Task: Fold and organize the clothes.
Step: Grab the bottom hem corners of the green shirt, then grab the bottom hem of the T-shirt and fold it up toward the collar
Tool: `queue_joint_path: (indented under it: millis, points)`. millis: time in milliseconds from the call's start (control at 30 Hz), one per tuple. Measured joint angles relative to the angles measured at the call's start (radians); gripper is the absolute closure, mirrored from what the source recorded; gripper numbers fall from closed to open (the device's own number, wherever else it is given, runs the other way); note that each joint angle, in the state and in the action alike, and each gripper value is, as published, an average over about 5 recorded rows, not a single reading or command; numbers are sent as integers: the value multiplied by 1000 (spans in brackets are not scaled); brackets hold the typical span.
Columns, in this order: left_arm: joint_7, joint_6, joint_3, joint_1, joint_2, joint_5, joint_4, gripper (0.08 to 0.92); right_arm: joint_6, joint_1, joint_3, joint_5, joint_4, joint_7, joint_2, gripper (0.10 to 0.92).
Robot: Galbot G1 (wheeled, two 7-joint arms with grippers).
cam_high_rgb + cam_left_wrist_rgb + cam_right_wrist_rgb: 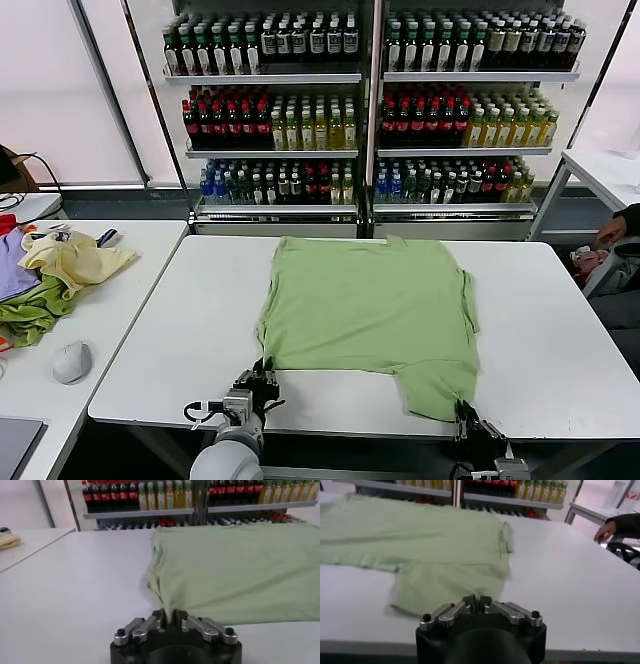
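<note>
Heap of garments at the far left, on a side table — pale yellow on top, purple and darker green beneath. A grey computer mouse lies nearer the front edge of that same table, apart from the heap.

To the right stands the main white table. A light green shirt lies flat across its middle, collar toward the right; shelves of bottled drinks fill the background. The shirt's near right corner hangs lower than the rest, reaching close to the table's front edge.

The left gripper sits at the shirt's near left corner. In the left wrist view its fingers are pressed together on the shirt, with a small fold of green fabric rising between them — pinched, not loose.

Further right, the right gripper sits at the lower right corner of the shirt, near the front table edge. In the right wrist view its fingers are closed tight together at the edge of the fabric; the cloth reaches them, and they appear to pinch its hem.

At the far right, beside another white table, a person's hand and dark sleeve show at the picture's edge.
</note>
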Motion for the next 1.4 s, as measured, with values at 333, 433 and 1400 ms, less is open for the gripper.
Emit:
queue_joint_path:
  millis: [333,433,1400]
  points:
    - [31,-54,-15,6,34,-10,-89,898,31,126,15,61,-8,1,-59,913]
    - [40,-63,-14,-5,47,-14,-110,898,33,181,12,76,-33,3,-77,913]
    - [58,-37,110,-364,57,20,167,898,55,724,-145,54,-486,-25,-145,913]
